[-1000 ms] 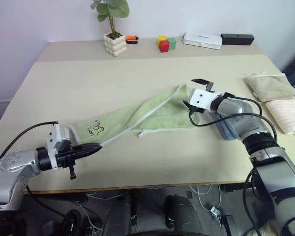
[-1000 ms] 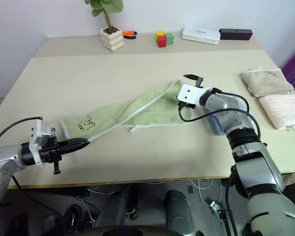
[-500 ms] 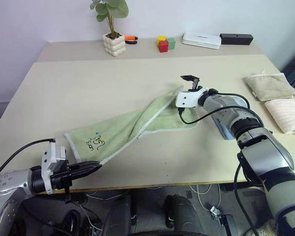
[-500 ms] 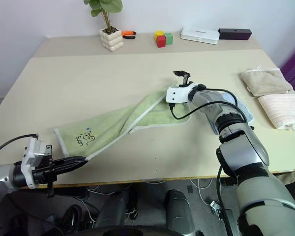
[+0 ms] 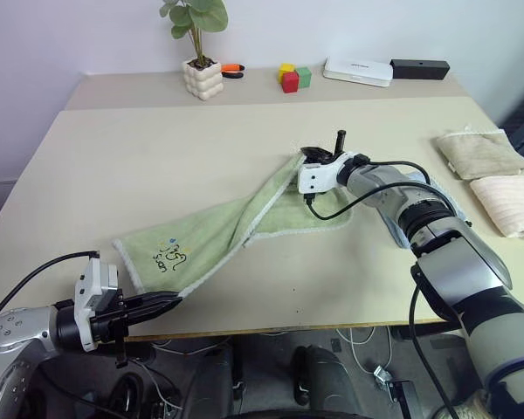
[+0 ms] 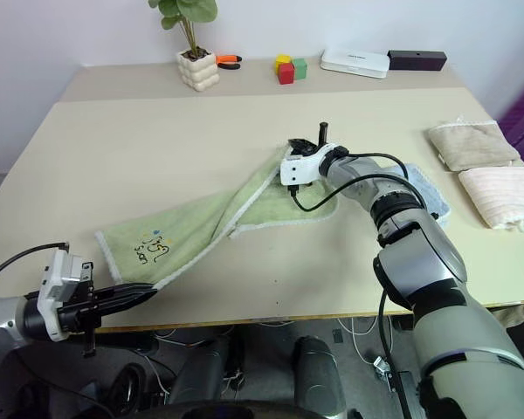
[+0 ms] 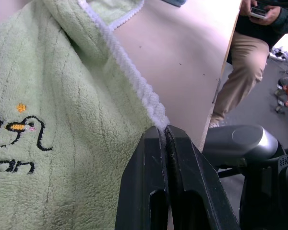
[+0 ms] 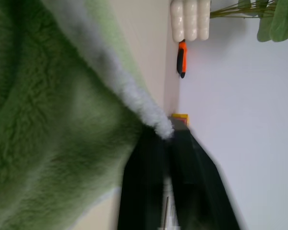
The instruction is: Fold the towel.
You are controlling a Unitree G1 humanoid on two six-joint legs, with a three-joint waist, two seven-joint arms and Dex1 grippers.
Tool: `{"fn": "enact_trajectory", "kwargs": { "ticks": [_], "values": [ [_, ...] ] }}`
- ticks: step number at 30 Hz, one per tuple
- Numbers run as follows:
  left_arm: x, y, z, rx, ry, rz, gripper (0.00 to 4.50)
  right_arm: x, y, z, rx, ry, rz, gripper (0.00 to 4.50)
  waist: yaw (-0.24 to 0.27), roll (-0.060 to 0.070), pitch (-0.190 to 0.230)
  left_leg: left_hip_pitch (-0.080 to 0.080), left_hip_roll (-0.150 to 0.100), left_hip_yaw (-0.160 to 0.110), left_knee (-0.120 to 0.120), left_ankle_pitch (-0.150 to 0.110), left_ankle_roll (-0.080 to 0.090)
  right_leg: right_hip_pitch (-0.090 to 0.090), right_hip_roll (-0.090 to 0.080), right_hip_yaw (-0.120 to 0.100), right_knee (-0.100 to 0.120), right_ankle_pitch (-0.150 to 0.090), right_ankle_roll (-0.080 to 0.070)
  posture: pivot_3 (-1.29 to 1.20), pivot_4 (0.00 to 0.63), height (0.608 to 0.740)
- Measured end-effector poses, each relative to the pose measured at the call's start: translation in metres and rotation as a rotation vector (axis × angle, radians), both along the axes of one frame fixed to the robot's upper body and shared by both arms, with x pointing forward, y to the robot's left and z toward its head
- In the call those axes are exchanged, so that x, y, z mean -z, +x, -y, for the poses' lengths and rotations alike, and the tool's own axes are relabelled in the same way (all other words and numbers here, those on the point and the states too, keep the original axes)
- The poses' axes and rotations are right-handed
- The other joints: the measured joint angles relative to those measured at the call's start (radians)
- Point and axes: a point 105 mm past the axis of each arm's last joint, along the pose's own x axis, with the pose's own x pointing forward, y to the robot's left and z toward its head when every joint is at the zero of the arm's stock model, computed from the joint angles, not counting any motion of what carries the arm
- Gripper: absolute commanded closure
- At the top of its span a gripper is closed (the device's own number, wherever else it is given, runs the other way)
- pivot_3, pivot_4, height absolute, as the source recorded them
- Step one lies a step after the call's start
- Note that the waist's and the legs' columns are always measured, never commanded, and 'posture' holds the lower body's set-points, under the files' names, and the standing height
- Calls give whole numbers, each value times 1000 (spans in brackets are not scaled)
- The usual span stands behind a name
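The light green towel lies stretched at a slant, from the table's front left edge to its middle. A small dark printed figure shows near its front corner. My left gripper is at the front edge, shut on the white edging of that near corner; the left wrist view shows the pinch. My right gripper is at the towel's far corner, rolled onto its side. It is shut on the white edge there, as the right wrist view shows. Between the two grips the cloth is folded lengthwise.
A light blue folded towel lies under my right forearm. Beige and pink folded towels sit at the right edge. Along the back stand a potted plant, coloured blocks, a white box and a black box. A person's leg is beyond the table.
My right gripper moved left to the towel's far corner, rolled, and closed on the edge. My left gripper drew the near corner back to the front edge, then held still.
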Motion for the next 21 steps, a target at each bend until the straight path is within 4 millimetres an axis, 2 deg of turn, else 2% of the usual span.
{"fn": "enact_trajectory", "kwargs": {
  "ticks": [6,10,14,18,21],
  "values": [
    [-4,9,-2,-30,-5,52,4500,-2,-1,8,7,4,-19,4456,4,0,0,0,0,0,0,0,0,0,0,0,0,0,0,0,150,740],
    [-11,28,-13,-136,-16,121,4500,-6,-9,37,17,19,-71,4456,10,0,0,0,0,0,1,0,0,1,0,0,-1,0,0,0,150,740],
    [-20,45,-32,-240,-30,169,4500,4,-37,75,0,90,-257,4456,8,-1,0,1,0,-1,1,0,1,3,0,0,-1,0,1,0,150,740],
    [-33,66,-46,-310,-50,250,4500,23,-73,83,-34,118,-454,4456,6,0,0,3,1,-1,1,0,1,4,1,-1,0,0,1,0,150,740],
    [-35,73,-56,-324,-34,255,4500,18,-97,81,-42,163,-576,4456,5,0,0,2,2,-1,1,0,1,3,1,0,0,0,1,0,150,740]
  ]
}}
